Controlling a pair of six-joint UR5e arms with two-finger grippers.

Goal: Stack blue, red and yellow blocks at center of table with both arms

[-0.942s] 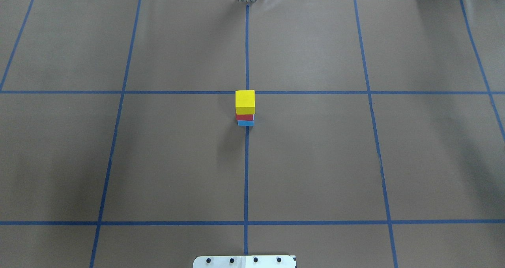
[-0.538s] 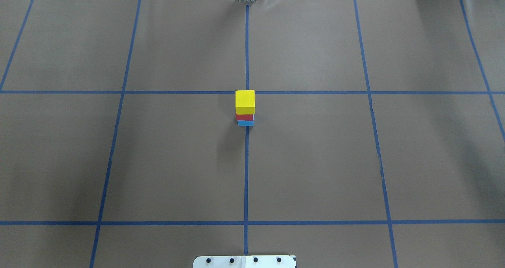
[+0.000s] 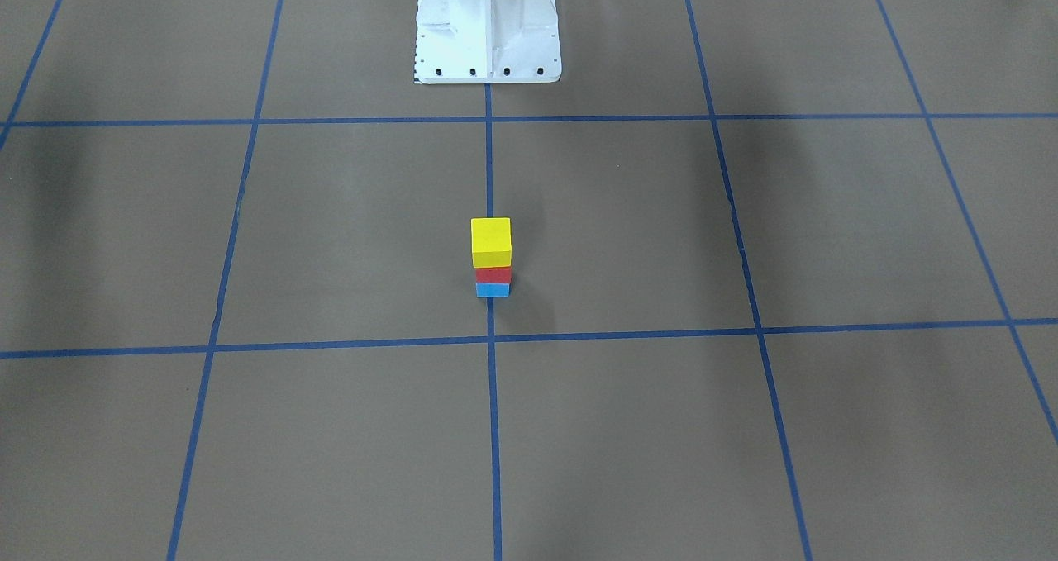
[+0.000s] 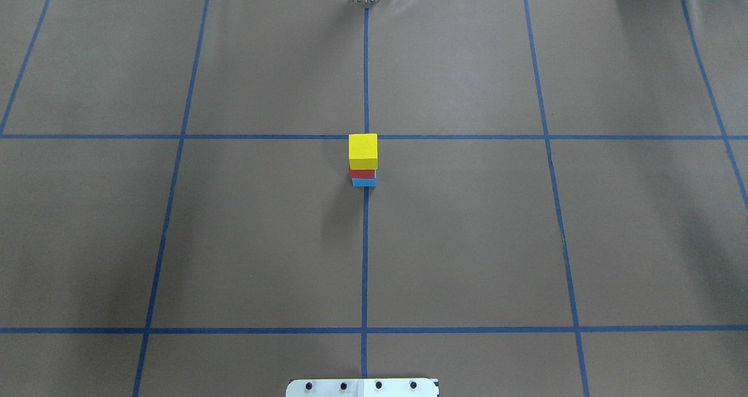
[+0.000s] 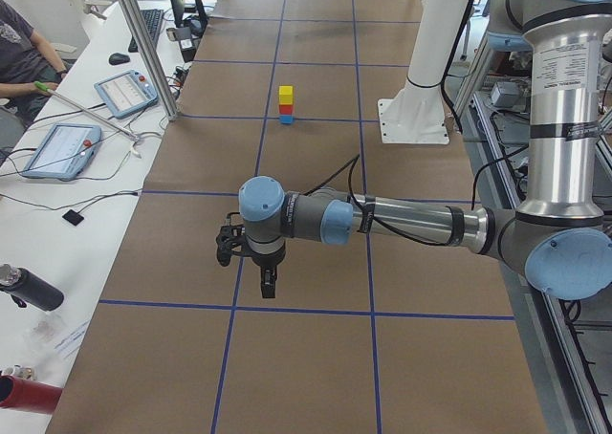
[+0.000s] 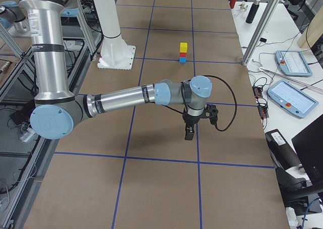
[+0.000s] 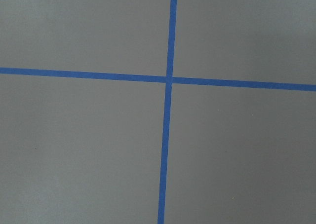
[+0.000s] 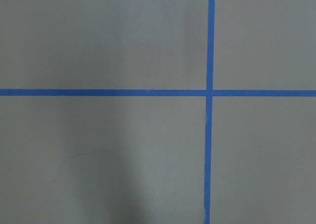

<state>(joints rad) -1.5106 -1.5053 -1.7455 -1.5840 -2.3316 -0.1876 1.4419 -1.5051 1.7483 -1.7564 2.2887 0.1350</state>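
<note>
Blocks (image 4: 363, 160) are sitting stacked on your blue-taped tabletop (image 4: 467, 239), tablets (image 5: 59, 150) lying alongside, while you cannot tell whether left gripper (image 5: 267, 283) or right gripper (image 6: 189, 133) is spread.

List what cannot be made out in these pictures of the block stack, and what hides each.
Tops of red block and blue block: overhead view, covered by the yellow block.
Wrist views: neither gripper in frame.
</note>
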